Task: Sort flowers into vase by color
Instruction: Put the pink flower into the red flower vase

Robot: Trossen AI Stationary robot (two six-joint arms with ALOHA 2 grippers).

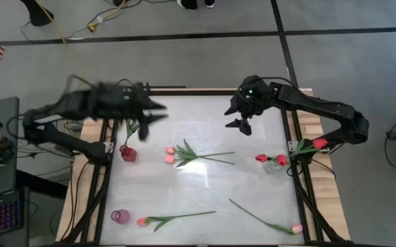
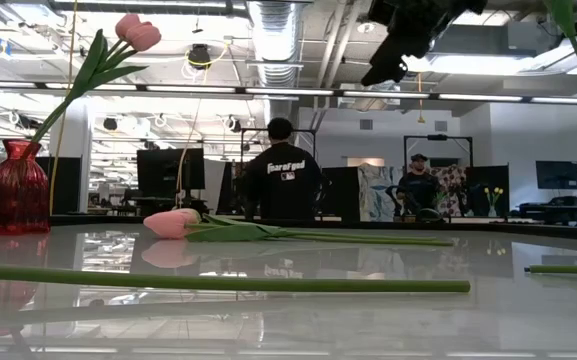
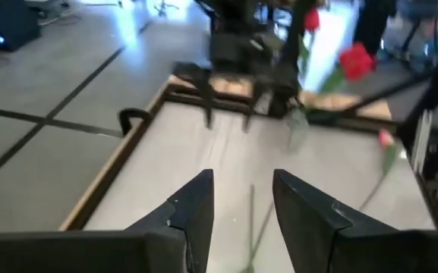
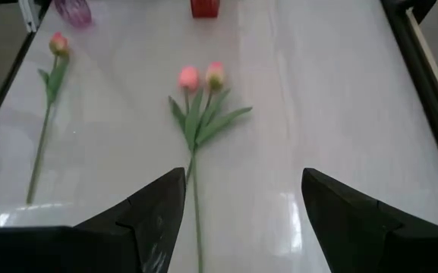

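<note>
**Loose tulips on the table, both grippers empty**

Nearest the front edge lie two single tulips: one [image 1: 143, 221] beside the small purple vase [image 1: 120, 216], one [image 1: 296, 228] toward the right corner. In the middle, a pair [image 1: 173, 155] lies together, buds touching. The red vase [image 1: 127, 154] at the left and the clear vase [image 1: 274, 165] at the right each hold stems already (pink in the red vase, red in the clear one).

The tulips seem very light; the thin stems would probably bend, the fabric buds could crush. I would take them at mid-stem, below the leaves.

The table [image 1: 204, 192] is glossy white, so a stem may slide.

Farther back, the left gripper [image 1: 155, 113] hangs above the red vase, fingers partly apart, holding nothing. The right gripper [image 1: 242, 116] hovers wide open, also empty.
</note>
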